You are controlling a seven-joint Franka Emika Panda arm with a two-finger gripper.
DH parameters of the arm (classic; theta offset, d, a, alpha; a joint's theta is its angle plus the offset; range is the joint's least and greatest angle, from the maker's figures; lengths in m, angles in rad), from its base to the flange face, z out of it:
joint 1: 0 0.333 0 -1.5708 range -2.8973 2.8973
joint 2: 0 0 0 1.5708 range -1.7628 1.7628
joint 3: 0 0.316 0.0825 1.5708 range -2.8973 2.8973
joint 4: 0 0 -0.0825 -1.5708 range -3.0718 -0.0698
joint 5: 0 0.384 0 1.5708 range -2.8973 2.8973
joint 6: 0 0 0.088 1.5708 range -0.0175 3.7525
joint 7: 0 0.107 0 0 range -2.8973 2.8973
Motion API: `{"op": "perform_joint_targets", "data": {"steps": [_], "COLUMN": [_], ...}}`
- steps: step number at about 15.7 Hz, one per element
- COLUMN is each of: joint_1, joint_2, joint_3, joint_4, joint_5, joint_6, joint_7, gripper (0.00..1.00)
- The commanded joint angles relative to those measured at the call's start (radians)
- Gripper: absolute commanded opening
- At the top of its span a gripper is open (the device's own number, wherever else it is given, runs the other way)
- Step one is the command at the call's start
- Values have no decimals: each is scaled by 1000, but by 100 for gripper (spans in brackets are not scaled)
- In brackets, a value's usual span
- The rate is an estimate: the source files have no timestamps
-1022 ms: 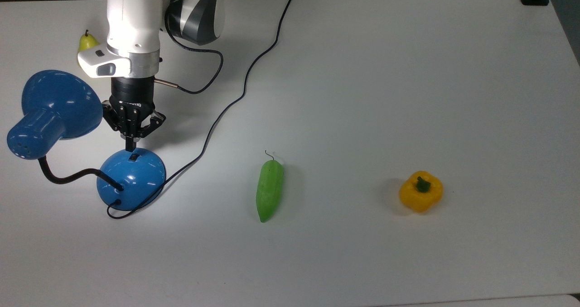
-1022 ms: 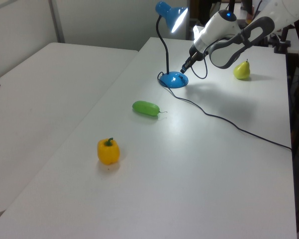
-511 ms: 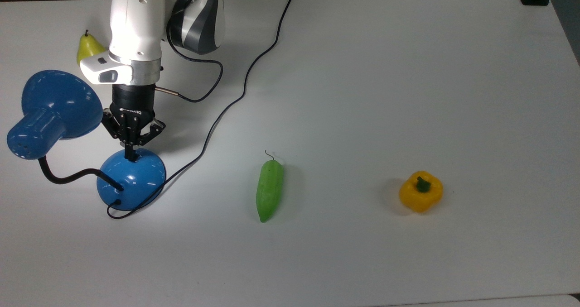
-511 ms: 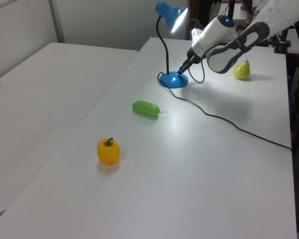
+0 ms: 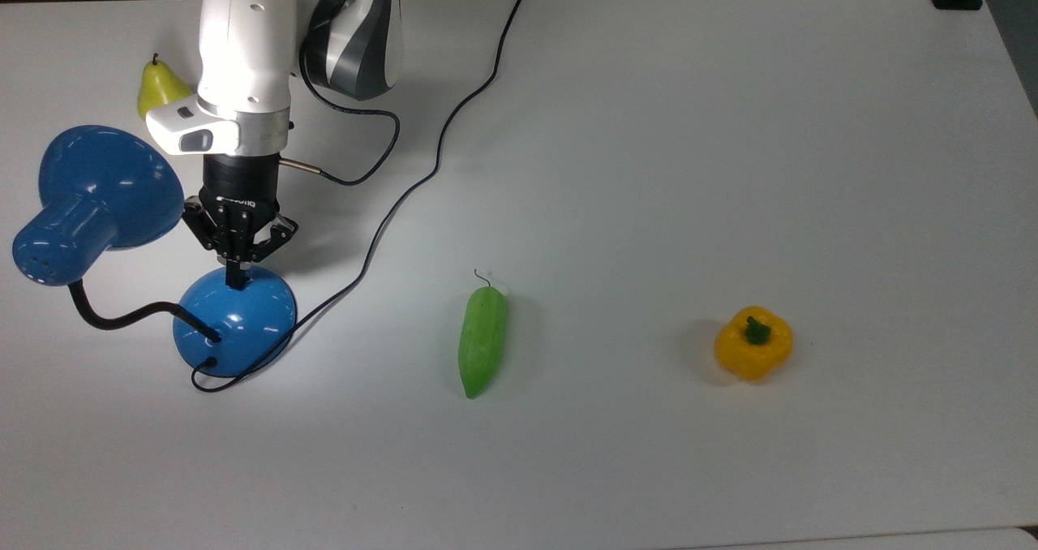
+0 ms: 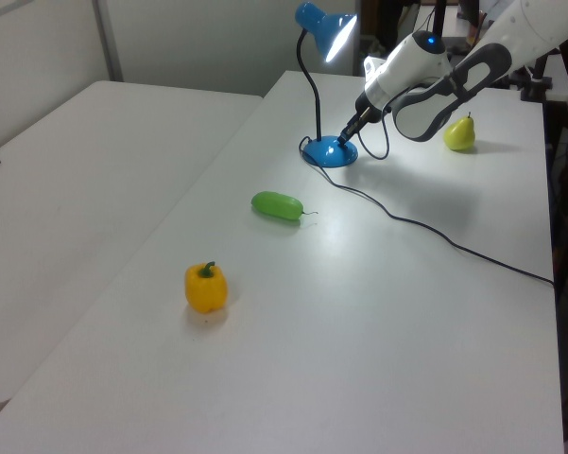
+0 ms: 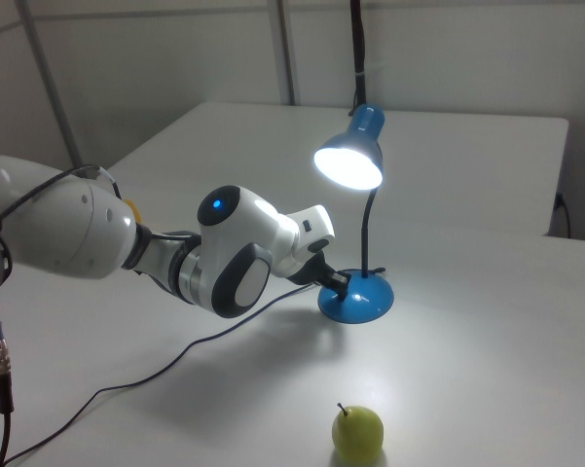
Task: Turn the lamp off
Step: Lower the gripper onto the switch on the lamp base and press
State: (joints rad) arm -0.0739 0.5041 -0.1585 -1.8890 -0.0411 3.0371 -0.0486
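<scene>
A large white table (image 5: pixel 730 128) filled the scene, and a second white table (image 6: pixel 66 170) stood beside it on the left view's left. Pale wall panels (image 7: pixel 175 58) with grey uprights closed off the room behind.

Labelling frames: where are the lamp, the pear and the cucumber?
lamp (image 5: pixel 243 319), top view, domed blue base.
pear (image 7: pixel 357 433), right view, middle of body.
cucumber (image 5: pixel 482 341), top view, middle of body.

The lamp (image 5: pixel 235 323) has a glossy blue finish that throws white highlights on its shade and domed base; its black neck looks matt. The counter (image 5: pixel 689 169) is smooth, matt white. The arm's shell is shiny white plastic, the end effector (image 5: pixel 236 278) matt black. The cucumber (image 5: pixel 482 341), bell pepper (image 5: pixel 752 344) and pear (image 5: pixel 158 86) look smooth and waxy.
</scene>
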Motion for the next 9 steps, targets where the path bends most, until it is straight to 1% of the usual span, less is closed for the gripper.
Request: {"op": "perform_joint_targets", "data": {"steps": [1,9], "joint_1": [8,8], "joint_2": [10,7], "joint_3": [-6,-6], "joint_4": [-4,-44], "joint_5": [15,12], "joint_6": [17,12], "joint_7": [4,-2], "gripper": [0,0]}}
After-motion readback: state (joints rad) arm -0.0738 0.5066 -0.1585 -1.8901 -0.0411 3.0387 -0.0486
